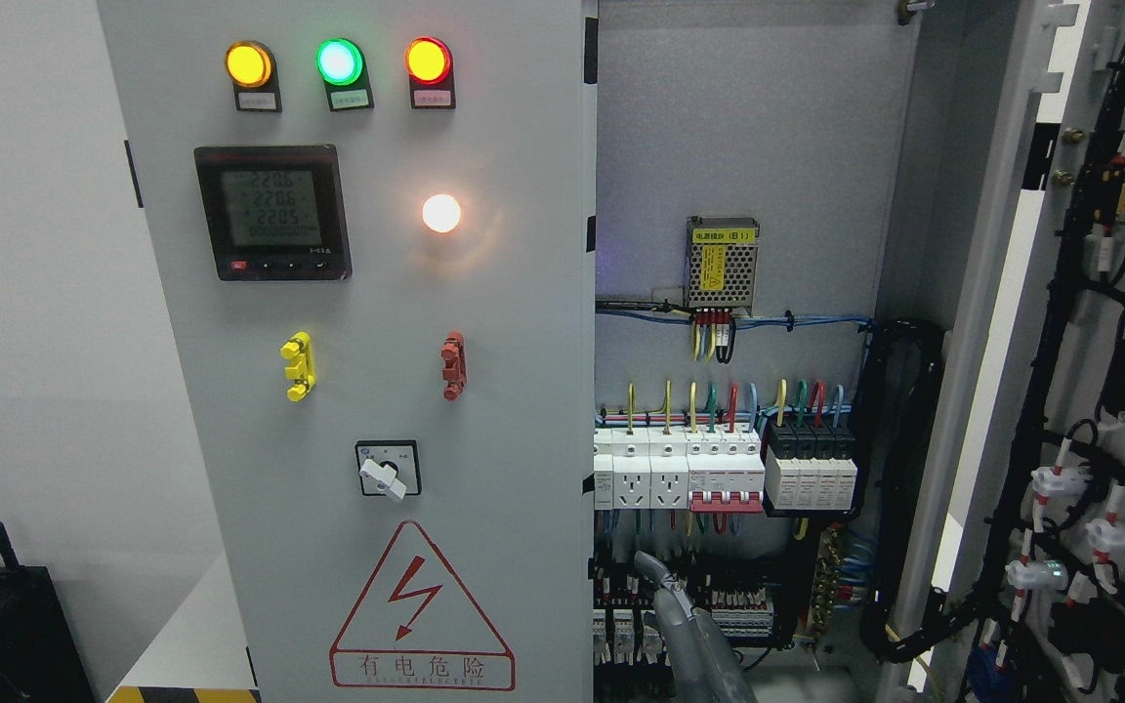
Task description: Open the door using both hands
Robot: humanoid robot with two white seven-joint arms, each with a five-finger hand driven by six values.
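A grey metal robot hand (pixel 689 625) rises from the bottom edge, right of centre; which arm it belongs to cannot be told. One finger (pixel 652 569) points up; the others' state cannot be told. It holds nothing. Behind it, white circuit breakers (pixel 724 469). Left grey cabinet door (pixel 367 391) closed; right grey door (pixel 1090 371) swung open.

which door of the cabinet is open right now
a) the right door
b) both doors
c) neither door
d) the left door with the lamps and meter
a: the right door is swung wide, its wired inner face showing and the breakers inside exposed, while the left door with the lamps and meter sits closed and faces the camera.
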